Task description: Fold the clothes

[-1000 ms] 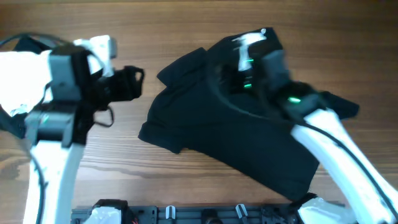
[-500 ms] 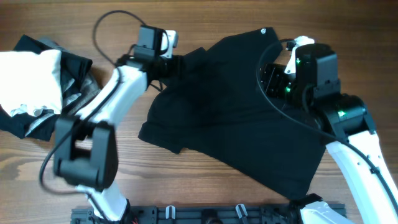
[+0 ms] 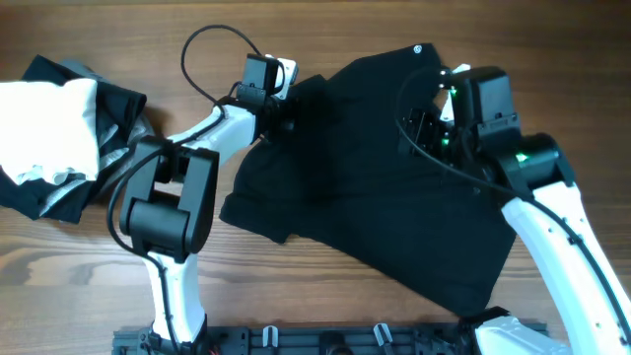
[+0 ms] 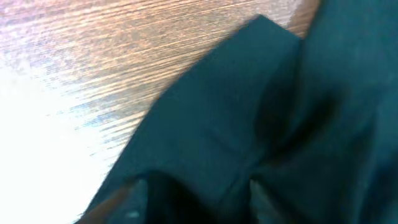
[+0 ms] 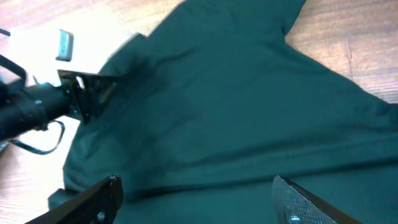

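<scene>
1. The black shirt [image 3: 365, 197] lies spread, slightly askew, at the middle of the surface [image 3: 296, 296].
2. Left pincer [image 3: 289, 106] straddles the upper-left sleeve edge with jaws partly apart, probably to fold the sleeve inward. No firm hold is evident.
3. Right pincer [image 5: 198, 198] hovers wide open over the shirt's upper right, holding nothing.
4. Bare wood borders the shirt. The garment pile [image 3: 49, 128] sits well apart at left.

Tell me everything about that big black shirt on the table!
The black shirt is soft, limp cloth, spread mostly flat but crooked and a bit wrinkled on the wooden table. A tiny round white mark sits near its far edge. The left gripper is at one sleeve; the right gripper hangs open over it.
</scene>
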You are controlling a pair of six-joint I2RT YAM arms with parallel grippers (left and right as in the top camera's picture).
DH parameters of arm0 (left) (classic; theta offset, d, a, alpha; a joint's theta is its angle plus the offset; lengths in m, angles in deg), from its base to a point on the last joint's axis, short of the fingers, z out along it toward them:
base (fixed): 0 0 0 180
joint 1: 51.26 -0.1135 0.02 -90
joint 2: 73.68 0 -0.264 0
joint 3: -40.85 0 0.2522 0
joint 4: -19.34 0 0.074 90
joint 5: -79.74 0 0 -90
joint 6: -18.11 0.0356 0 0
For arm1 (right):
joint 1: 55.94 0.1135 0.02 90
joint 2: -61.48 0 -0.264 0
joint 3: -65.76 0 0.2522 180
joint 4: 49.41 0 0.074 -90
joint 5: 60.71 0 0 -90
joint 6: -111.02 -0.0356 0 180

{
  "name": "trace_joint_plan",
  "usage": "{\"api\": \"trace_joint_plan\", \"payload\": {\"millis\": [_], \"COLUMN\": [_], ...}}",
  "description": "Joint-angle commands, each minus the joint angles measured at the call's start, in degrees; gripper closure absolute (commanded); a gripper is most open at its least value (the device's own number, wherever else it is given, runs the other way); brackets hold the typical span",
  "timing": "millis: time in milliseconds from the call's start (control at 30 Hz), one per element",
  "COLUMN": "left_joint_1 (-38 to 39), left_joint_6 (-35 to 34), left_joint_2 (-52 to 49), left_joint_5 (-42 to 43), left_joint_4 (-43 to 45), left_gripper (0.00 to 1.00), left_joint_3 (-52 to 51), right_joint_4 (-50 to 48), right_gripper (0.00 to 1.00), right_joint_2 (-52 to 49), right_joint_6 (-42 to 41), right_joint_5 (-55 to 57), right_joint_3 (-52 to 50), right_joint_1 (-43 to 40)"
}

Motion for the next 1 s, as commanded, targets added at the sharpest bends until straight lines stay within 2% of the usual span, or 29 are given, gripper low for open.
{"api": "trace_joint_plan", "payload": {"millis": [0, 33, 100, 200, 267, 367, 533, 667, 767, 833, 900, 967], "left_joint_1": [-0.8, -1.7, -4.1, -8.6, -13.1, -16.9, -18.7, -17.8, -16.5, -15.5, -14.9, -14.2], "left_joint_6": [-0.2, -1.5, -6.1, -13.3, -18.4, -18.4, -17.5, -16.4, -14.5, -14.5, -14.5, -14.5], "left_joint_2": [-4.0, -4.0, -3.9, -3.7, -3.7, -3.6, -0.3, 5.7, 11.4, 17.9, 22.3, 26.0], "left_joint_5": [-6.2, -9.7, -17.7, -26.4, -25.6, -20.0, -14.4, -13.6, -13.5, -13.5, -13.5, -13.5], "left_joint_4": [-1.3, -1.8, -2.5, -5.5, -9.1, -11.4, -12.2, -12.2, -12.6, -14.7, -16.8, -19.4], "left_gripper": [0.80, 0.88, 0.96, 0.93, 0.92, 0.91, 0.76, 0.53, 0.32, 0.25, 0.23, 0.19], "left_joint_3": [0.1, 0.1, 0.1, 0.1, 0.1, 0.1, 0.1, 0.1, 0.1, 0.1, 0.1, 0.1], "right_joint_4": [0.2, 0.3, 0.9, 2.5, 4.3, 5.1, 3.8, 3.5, 2.9, 0.8, -0.1, -1.0], "right_gripper": [0.18, 0.18, 0.18, 0.18, 0.20, 0.22, 0.28, 0.34, 0.44, 0.52, 0.61, 0.61], "right_joint_2": [-2.3, -2.8, -3.4, -4.2, -5.8, -8.1, -14.0, -19.2, -22.2, -25.4, -27.8, -30.0], "right_joint_6": [-0.6, -0.6, -0.7, -1.0, -3.6, -6.4, -7.0, -5.7, -4.2, 0.8, 2.1, 2.4], "right_joint_5": [0.5, 1.5, 3.2, 4.7, 5.9, 6.2, 5.6, 5.3, 4.7, 1.0, 0.5, 0.6], "right_joint_3": [0.6, 0.6, 0.6, 0.6, 0.5, 0.0, 0.0, 0.0, 0.0, 0.0, 0.0, 0.0], "right_joint_1": [-0.1, -0.1, -0.1, -0.2, -0.5, -2.1, -8.2, -13.4, -17.0, -19.9, -21.1, -21.9]}}
